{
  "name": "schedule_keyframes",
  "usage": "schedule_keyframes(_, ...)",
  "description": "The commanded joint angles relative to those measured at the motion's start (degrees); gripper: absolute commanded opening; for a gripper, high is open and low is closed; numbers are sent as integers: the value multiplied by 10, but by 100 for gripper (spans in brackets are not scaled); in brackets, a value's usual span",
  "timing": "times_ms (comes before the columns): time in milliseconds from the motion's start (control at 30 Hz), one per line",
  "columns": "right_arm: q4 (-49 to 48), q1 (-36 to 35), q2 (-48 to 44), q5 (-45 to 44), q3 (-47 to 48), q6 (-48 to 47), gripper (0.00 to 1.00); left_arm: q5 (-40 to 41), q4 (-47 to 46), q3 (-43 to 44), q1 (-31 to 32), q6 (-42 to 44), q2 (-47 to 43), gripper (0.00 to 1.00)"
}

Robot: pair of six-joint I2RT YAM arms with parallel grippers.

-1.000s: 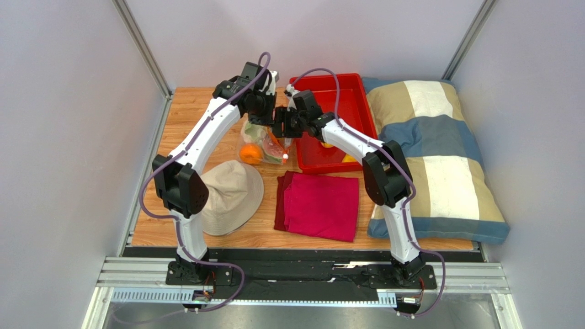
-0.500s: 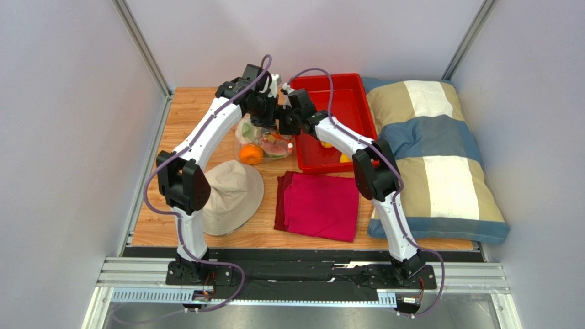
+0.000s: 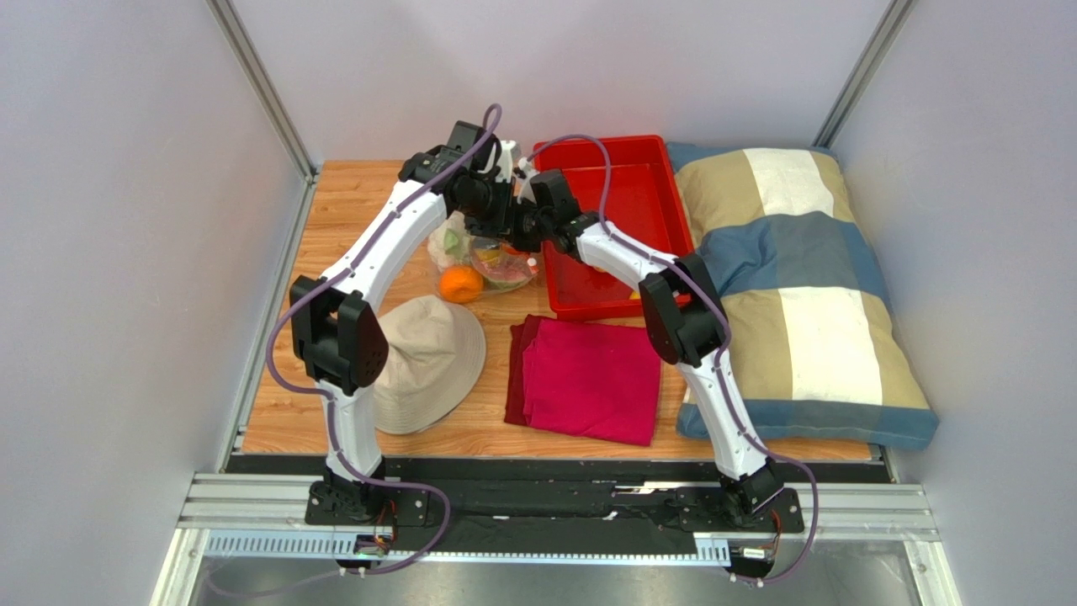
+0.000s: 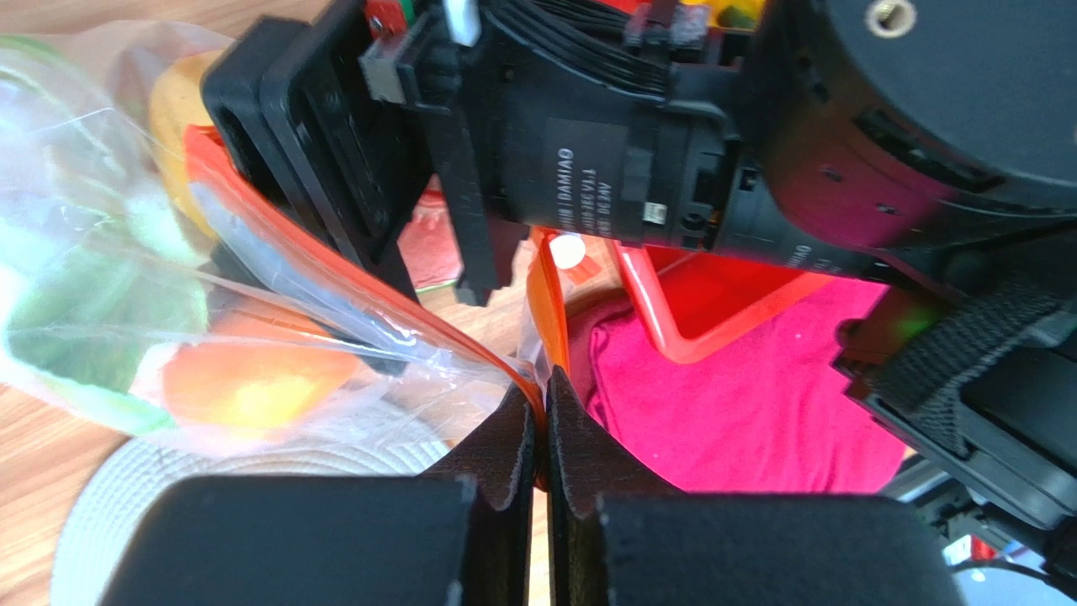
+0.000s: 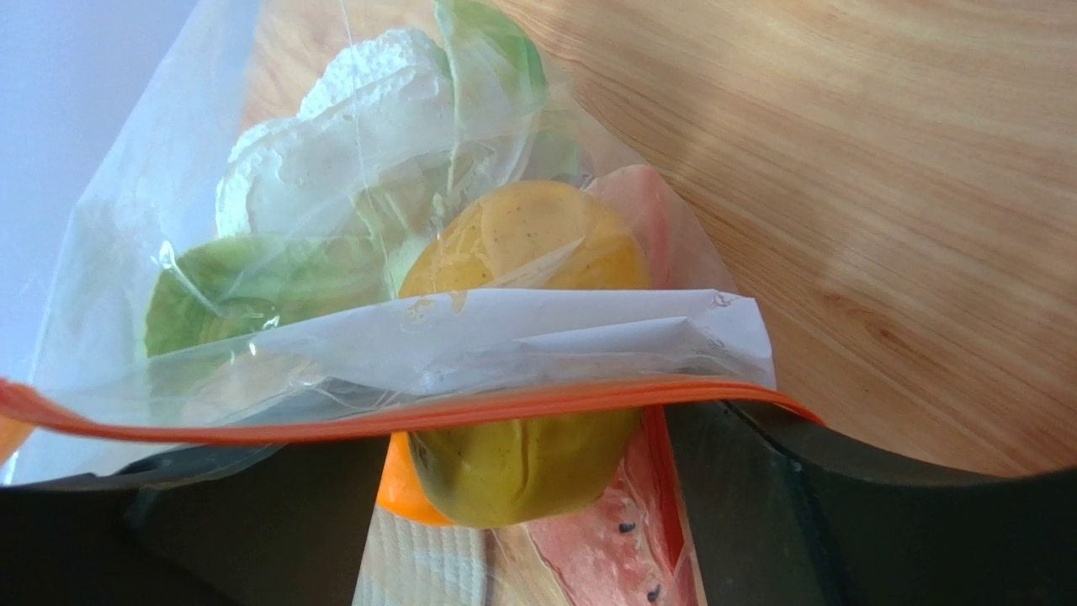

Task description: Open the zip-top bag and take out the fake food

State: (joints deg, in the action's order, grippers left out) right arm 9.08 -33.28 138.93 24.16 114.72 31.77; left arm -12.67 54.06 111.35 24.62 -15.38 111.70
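The zip-top bag (image 3: 487, 259) hangs at the back of the table, left of the red tray. My left gripper (image 3: 506, 202) is shut on its orange-red zip strip (image 4: 537, 322) and pinches it between the fingertips. My right gripper (image 3: 516, 240) is open at the bag's mouth, its fingers (image 5: 809, 518) spread wide under the strip (image 5: 379, 417). A yellow fruit (image 5: 525, 467) sits between them; I cannot tell if they touch it. A white cauliflower (image 5: 329, 139), an orange (image 3: 462, 284) and a watermelon slice (image 5: 607, 543) are in the bag.
The red tray (image 3: 632, 164) stands right of the bag with yellow pieces in it. A beige hat (image 3: 424, 360) and a folded magenta cloth (image 3: 588, 379) lie nearer the front. A checked pillow (image 3: 797, 291) fills the right side.
My right gripper has opened wider at the bag's mouth. The bag has stayed in about the same place with the left gripper.
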Motion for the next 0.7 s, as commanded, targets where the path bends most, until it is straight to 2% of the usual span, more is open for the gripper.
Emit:
schedule_keyframes(0,-23,-5,26,14,36,22,72,-50,-13,8,11,-12,-3,0)
schedule_keyframes(167,-10,-4,6,26,41,17,37,-25,-13,6,11,-10,-5,0)
schedule_keyframes(200,5,-4,-1,28,41,15,26,-18,-12,5,10,-9,-6,0)
schedule_keyframes(267,41,-1,-17,22,49,9,17,7,-10,-2,8,-2,-13,0)
schedule_keyframes(300,84,1,-21,25,53,7,7,18,-12,-8,6,0,-17,0)
schedule_keyframes(400,114,17,-49,69,39,-1,0,55,-27,-41,-6,4,-37,0)
schedule_keyframes(433,121,25,-55,90,38,-7,0,56,-34,-62,-11,3,-43,0)
schedule_keyframes(567,248,45,-57,124,88,-49,0,62,-47,-91,-26,15,-61,0)
schedule_keyframes(667,284,55,-55,176,115,-37,0,75,-49,-99,-33,20,-63,0)
